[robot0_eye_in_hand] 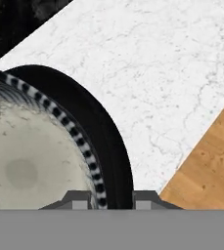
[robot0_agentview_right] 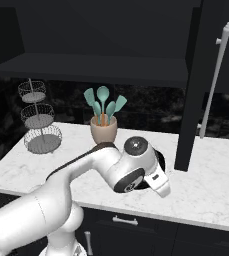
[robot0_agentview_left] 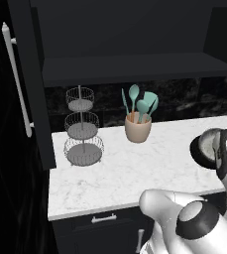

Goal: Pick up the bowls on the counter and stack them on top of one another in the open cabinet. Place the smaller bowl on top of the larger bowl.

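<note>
My claw sits right down at the rim of a bowl in the hand view: one dark fingertip stands just inside the striped edge, the other just outside the black wall, so the rim runs between them. Whether the pads are pressing on it or standing a little apart from it I cannot tell — only their tops show. The bowl's inside is pale and speckled, ringed by a band of black and white dashes, and its outer wall is dark.

Beyond the bowl lies the counter, white with thin grey veins, and past its edge a strip of wooden floor. In the left base view the same bowl peeks out at the right behind my white arm, resting on the marble. In the right base view my wrist hangs over the slab near its front edge, with a dark curve of the bowl showing beside it.

Further back stands a tan cup holding teal utensils, and to its left a three-tier wire basket stand. Above them the open cabinet shows its dark shelf — its door swung out at the left, bearing a long white handle
</note>
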Robot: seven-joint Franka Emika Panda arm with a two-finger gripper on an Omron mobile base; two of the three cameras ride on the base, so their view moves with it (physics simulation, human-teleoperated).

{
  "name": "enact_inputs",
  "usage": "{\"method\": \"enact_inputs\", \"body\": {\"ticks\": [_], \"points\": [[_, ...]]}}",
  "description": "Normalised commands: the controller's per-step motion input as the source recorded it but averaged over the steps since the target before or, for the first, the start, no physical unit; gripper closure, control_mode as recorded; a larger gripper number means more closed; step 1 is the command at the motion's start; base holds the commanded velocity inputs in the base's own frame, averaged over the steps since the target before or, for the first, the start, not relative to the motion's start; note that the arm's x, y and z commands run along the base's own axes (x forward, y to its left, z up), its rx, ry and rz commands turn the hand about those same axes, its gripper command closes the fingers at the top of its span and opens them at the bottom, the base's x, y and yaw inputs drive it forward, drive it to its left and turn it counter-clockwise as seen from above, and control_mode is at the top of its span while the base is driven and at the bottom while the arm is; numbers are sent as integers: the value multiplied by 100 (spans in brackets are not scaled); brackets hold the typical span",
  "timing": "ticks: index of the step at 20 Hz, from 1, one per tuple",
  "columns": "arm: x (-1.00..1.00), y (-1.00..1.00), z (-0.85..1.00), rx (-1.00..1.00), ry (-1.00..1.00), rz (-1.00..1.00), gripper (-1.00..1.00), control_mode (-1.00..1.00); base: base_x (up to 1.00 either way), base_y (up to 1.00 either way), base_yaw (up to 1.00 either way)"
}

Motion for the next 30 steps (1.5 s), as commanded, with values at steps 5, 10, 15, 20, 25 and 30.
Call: {"method": "enact_inputs", "body": {"ticks": [5,10,15,20,25,30], "points": [[-42,33,98,0,-27,0,100,-100,0,0,0],[-33,51,100,-1,-18,0,100,-100,0,0,0],[-21,68,100,-3,-18,0,100,-100,0,0,0],[-4,63,100,-4,-14,0,100,-100,0,0,0],[0,45,100,-4,-10,0,100,-100,0,0,0],[13,44,93,-1,-11,0,100,-100,0,0,0]]}}
